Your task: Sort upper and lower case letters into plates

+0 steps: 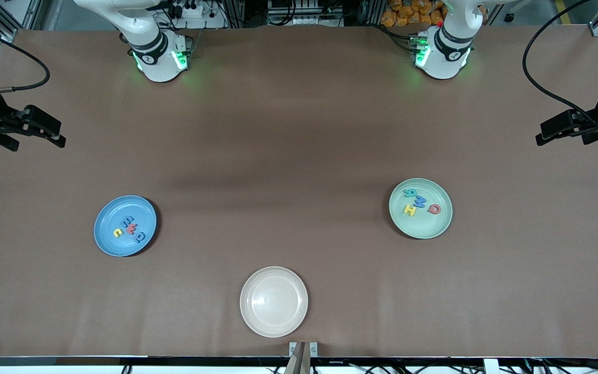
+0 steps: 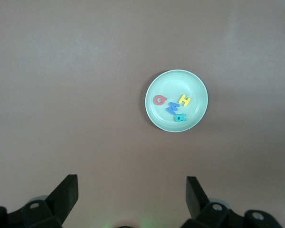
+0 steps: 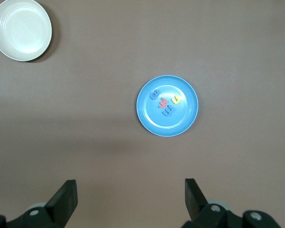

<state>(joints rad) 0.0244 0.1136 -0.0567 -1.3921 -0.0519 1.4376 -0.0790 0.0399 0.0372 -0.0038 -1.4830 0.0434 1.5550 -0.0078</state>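
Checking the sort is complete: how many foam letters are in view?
8. Four lie in the sky blue plate toward the right arm's end; four lie in the mint green plate toward the left arm's end. The cream-white plate holds none.

A brown paper-covered desk (image 1: 299, 130) carries three round shallow plastic plates. The sky-blue plate (image 1: 108, 234), toward the right arm's end, holds four tiny flat foam letters: a yellow one (image 1: 117, 232), a blue one (image 1: 128, 220), a red one (image 1: 133, 227) and another blue one (image 1: 140, 238), clustered near its middle. The pale mint-green plate (image 1: 436, 227), toward the left arm's end, holds a teal letter (image 1: 411, 192), a blue letter (image 1: 419, 201), a yellow H (image 1: 409, 210) and a red letter (image 1: 434, 209). A bare cream-white plate (image 1: 274, 302) sits between them, nearer the camera. The right arm's black hand (image 1: 52, 136) hangs at its end of the desk, the left arm's black hand (image 1: 545, 136) at the other; both arms wait.
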